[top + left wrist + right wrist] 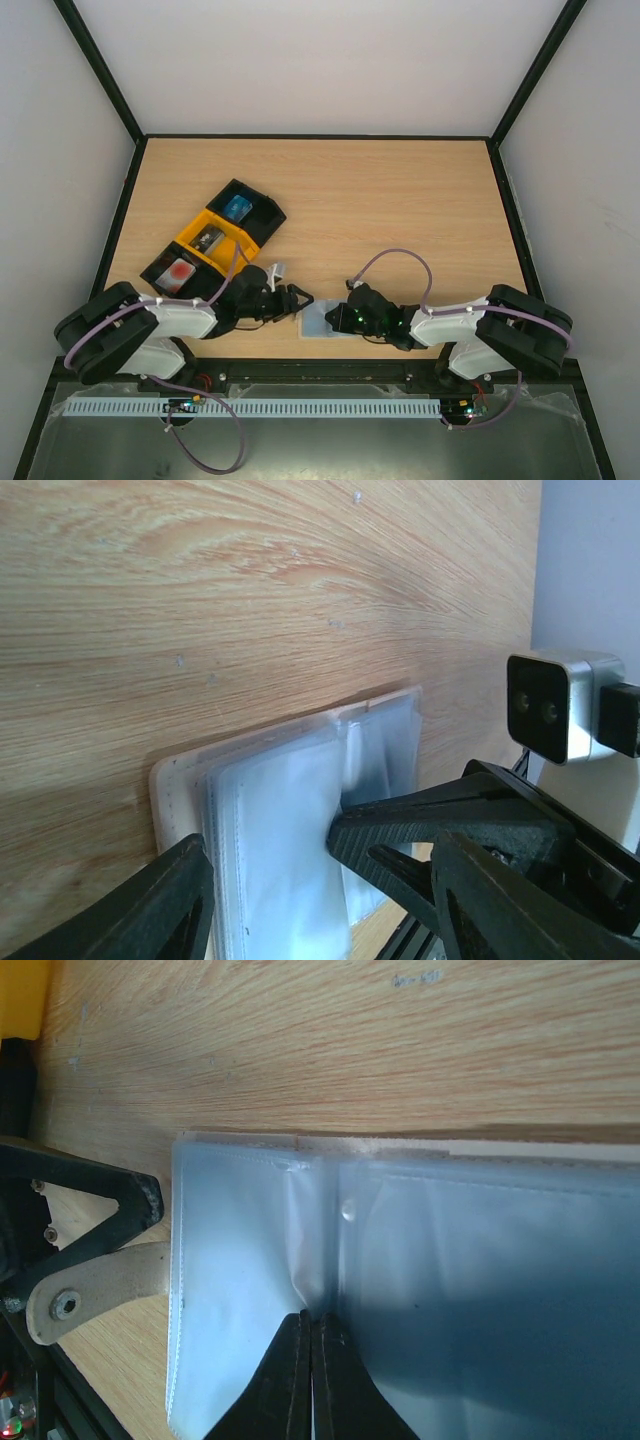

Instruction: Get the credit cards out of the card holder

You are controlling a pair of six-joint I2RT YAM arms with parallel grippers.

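Wood-grain tabletop [400,200] carries a row of black and yellow plastic compartment trays [212,240] at its left. We see a small bright blue item [237,207] in the far tray and a thin, flat, bright red card [180,270] in the nearest black one, right beside the left arm. Between the two grippers, near the table's front edge, lies the flat pale blue-grey card holder [322,322], opened out. From above we get only a pale patch there. The wrist views show us its clear plastic sleeves [285,840] fanned over a beige cover. The left gripper [296,301] has its black jaws apart, with the holder's end lying between them. In the left wrist view the right gripper [311,1325] comes in from the opposite side and sits between those open jaws, over the sleeves. Its jaws are pressed together at the crease between two sleeves, and we cannot tell whether a leaf is nipped between them. Only the left wrist view shows the silver camera [555,705] on the other wrist.
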